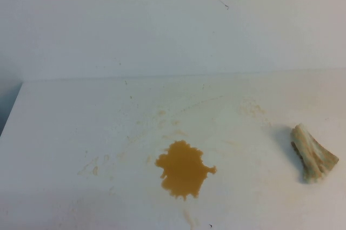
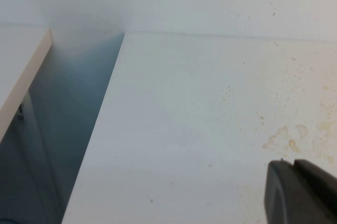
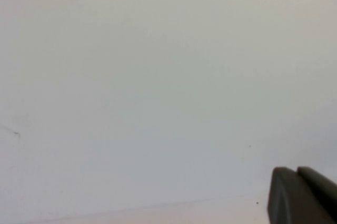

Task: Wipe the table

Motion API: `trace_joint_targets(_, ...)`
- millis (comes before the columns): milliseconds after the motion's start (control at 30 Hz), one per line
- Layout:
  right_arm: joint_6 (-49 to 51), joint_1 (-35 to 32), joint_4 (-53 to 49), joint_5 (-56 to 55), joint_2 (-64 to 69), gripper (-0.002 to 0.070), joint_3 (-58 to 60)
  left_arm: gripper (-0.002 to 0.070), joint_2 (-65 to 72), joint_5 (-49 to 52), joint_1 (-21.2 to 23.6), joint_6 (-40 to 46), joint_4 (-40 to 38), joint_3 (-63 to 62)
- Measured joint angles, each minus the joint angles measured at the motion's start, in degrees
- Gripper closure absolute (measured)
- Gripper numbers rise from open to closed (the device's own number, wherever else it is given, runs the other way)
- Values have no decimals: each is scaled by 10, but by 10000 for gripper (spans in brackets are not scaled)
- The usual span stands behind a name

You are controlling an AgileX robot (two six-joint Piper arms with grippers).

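An orange-brown puddle (image 1: 184,169) lies on the white table (image 1: 81,127) near the front middle. A crumpled, stained beige cloth (image 1: 312,153) rests at the table's right edge. Neither arm shows in the high view. My left gripper (image 2: 294,164) is shut with nothing in it, hovering over the table's left part near faint dried stains (image 2: 287,139). My right gripper (image 3: 296,171) is shut and empty too, facing the white wall (image 3: 158,77) above the table's back edge.
Faint brownish smears (image 1: 92,166) mark the table left of the puddle and more (image 1: 251,108) toward the back right. The table's left edge (image 2: 97,129) drops to a dark gap beside another white surface (image 2: 16,61). A white wall (image 1: 162,19) stands behind.
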Motion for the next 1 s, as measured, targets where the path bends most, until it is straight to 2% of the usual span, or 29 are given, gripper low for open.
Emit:
trace_joint_targets(167,-53,60,2,-14,63,678,-5,678,0,0,0,0,0,0)
trace_joint_targets(400,-181,180,-9,-11,177,678,-9,678,0,0,0,0,0,0)
trace_joint_targets(567,-183,223,-4,34,293,674,-59,678,0,0,0,0,0,0)
trace_joint_targets(667,-156,226,2,88,365,629,-124,678,0,0,0,0,0,0)
trace_joint_targets(867,-117,226,15,253,525,444,-274,678,0,0,0,0,0,0)
trace_joint_targets(1000,-113,226,23,337,628,413,-362,678,0,0,0,0,0,0)
